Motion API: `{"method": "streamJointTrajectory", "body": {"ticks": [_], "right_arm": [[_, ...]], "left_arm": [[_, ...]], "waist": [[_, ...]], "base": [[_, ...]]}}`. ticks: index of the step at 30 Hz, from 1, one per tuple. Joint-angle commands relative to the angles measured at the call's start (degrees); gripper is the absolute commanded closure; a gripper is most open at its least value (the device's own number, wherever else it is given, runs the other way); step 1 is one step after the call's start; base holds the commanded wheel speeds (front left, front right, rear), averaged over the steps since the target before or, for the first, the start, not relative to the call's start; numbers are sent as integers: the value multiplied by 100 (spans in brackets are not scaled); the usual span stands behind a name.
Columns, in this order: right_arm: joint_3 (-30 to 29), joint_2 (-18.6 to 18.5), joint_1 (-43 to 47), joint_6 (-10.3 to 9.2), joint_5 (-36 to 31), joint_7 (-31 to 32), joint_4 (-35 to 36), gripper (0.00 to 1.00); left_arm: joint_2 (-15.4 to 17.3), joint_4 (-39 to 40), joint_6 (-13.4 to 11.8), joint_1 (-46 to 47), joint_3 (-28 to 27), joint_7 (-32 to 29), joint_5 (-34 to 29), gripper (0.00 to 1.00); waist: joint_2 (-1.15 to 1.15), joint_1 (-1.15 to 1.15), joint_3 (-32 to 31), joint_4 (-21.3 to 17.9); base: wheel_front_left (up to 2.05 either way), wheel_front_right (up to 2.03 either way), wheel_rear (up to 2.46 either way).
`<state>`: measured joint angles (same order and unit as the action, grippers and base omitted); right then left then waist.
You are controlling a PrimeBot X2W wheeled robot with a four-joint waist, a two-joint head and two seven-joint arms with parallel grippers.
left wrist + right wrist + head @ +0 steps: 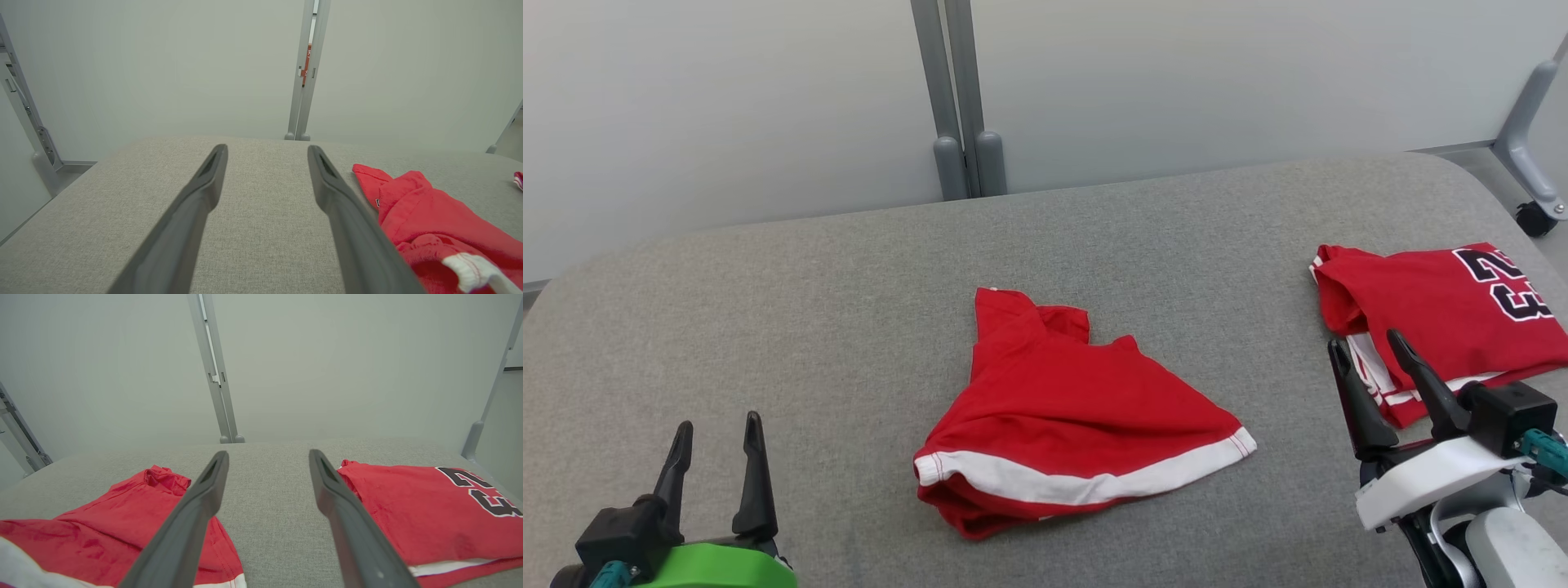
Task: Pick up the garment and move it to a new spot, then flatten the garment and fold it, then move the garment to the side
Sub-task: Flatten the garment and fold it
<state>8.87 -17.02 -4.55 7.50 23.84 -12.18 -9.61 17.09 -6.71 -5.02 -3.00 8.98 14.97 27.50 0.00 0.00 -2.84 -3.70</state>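
Left gripper (720,420): spread wide, holds nothing, hovers at the near left of the grey padded table (792,310). Right gripper (1365,339): equally wide, empty, stands in front of the near corner of a folded red jersey (1437,302). Red garment (1062,416): lies crumpled mid-table between both, white band toward the front. From the head: a caster wheel (1537,217) far right. From the left wrist: an orange strip (306,61) in the gap between pale partition panels (163,69).
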Motion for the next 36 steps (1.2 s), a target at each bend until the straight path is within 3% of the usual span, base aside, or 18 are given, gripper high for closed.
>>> {"method": "streamJointTrajectory", "body": {"ticks": [1, 8, 15, 22, 30, 36], "right_arm": [[4, -49, -83, -3, -2, 40, 3, 0], [99, -216, -279, -3, 91, 658, -229, 0], [565, -341, -612, -3, 665, 1608, -770, 0], [1014, -369, -1046, -2, 1116, 2382, -1439, 0], [1440, -303, -1273, -3, 1418, 2420, -1884, 0], [1763, -292, -1415, -3, 1591, 2267, -2083, 0]], "left_arm": [[-14, -63, 49, 34, 1, 14, -34, 0], [-24, -73, 204, 141, 227, -873, 347, 0], [117, 526, 139, 74, 413, -2198, 756, 0], [214, 1120, 426, 194, 685, -3330, 1355, 0], [204, 1449, 773, 290, 1097, -4013, 1763, 0], [164, 1606, 935, 376, 1301, -4132, 1873, 0]], "waist": [[0, 0, 3, 0], [0, 0, 91, 60], [0, 0, 265, 222], [0, 0, 603, 407], [0, 0, 809, 432], [0, 0, 937, 384]], "base": [[0, 0, 0], [0, 0, 0], [0, 0, 0], [0, 0, 0], [0, 0, 0], [0, 0, 0]]}}
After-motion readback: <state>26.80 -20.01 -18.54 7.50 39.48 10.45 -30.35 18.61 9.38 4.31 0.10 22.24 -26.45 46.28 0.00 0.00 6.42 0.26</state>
